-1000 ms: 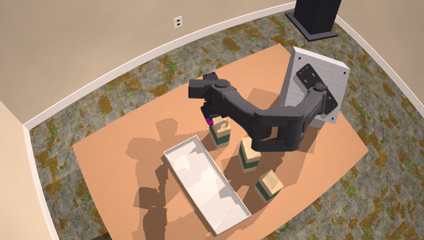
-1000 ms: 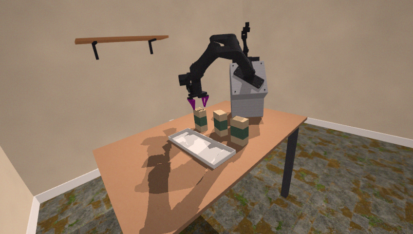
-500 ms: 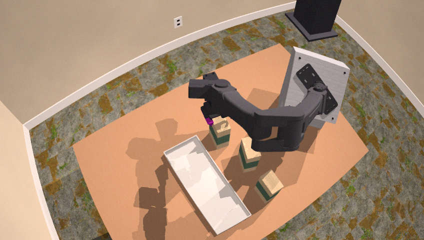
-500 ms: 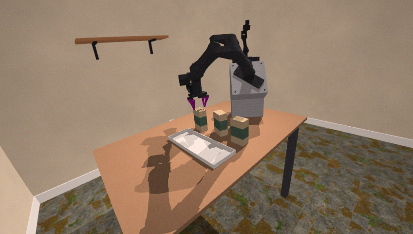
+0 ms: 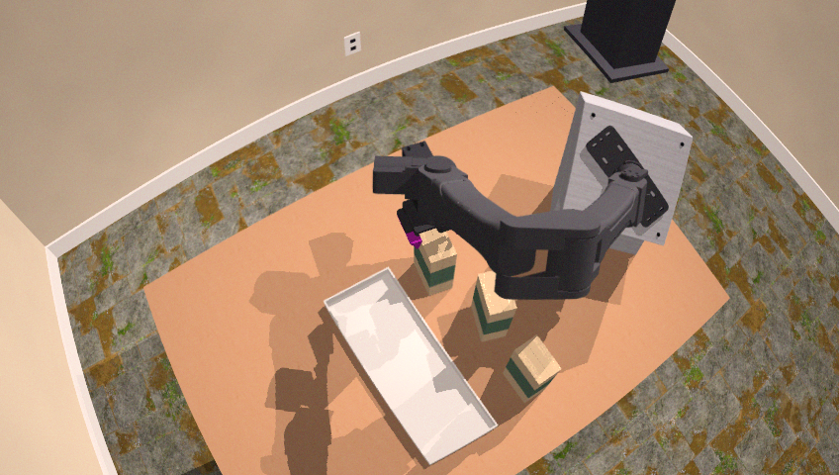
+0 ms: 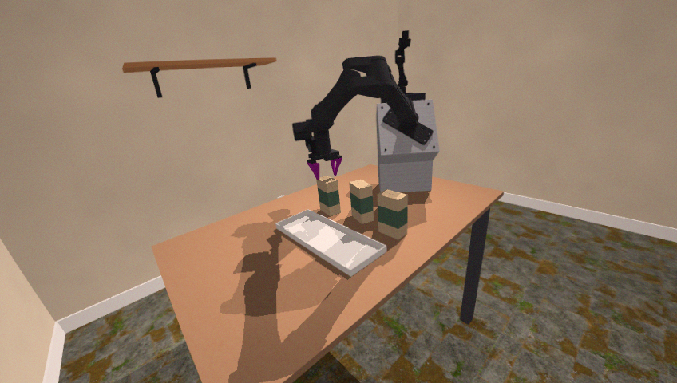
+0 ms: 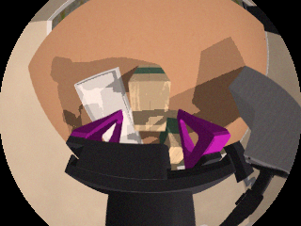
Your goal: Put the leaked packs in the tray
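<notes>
Coffee packs, three of them, stand upright in a row on the worktop (image 6: 227, 284), and going left to right in the exterior view we first meet the white tray (image 6: 354, 270), lying flat just in front of the row with nothing in it. Next comes the left pack (image 6: 328, 195), with our hand (image 6: 324, 166) poised directly above its top, purple fingers (image 6: 313, 169) spread apart and holding nothing, tips not yet down beside the pack's flanks. Then the middle pack (image 6: 361, 201) and the right pack (image 6: 393, 213), each apart from its neighbour and from the tray. We judge that we are about to lower and squeeze the first pack to test it. The risks: one finger landing on the pack's top and toppling it; closing on the narrow sides rather than the big flat ones, giving a false firmness; or nudging a good pack off its spot.
</notes>
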You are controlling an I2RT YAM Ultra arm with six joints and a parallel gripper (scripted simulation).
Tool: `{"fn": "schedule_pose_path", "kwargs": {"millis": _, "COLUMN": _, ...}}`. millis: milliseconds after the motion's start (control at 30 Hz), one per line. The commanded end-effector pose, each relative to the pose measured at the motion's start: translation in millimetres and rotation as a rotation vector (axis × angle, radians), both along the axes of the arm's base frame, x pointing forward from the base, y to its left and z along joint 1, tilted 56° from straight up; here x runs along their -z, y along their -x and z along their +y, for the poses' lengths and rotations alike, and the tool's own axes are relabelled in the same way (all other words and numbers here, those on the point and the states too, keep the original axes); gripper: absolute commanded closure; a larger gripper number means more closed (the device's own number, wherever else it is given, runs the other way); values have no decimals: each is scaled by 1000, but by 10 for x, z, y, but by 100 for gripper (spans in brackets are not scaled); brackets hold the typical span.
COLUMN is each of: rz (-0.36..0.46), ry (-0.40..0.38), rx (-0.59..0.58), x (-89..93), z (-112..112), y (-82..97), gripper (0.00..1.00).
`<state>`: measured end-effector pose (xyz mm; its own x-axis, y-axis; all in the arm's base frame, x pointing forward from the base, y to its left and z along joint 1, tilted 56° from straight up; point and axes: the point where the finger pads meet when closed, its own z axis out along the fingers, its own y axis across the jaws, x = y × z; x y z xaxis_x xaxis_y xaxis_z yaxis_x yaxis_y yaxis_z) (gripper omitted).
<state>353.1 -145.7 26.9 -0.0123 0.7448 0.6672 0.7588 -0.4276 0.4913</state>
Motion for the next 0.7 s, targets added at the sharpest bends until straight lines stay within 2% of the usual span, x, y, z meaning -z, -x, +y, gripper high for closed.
{"fn": "schedule_pose_path", "kwargs": {"millis": 0, "rz": 25, "ry": -8, "rx": 19, "x": 142, "z": 6, "y": 24, "gripper": 21}}
{"fn": "schedule_pose_path", "kwargs": {"millis": 467, "rz": 25, "ry": -7, "rx": 15, "x": 297, "z": 159, "y": -156, "gripper": 21}}
{"fn": "schedule_pose_path", "kwargs": {"millis": 667, "rz": 26, "ry": -7, "rx": 25, "x": 333, "z": 155, "y": -184, "gripper": 21}}
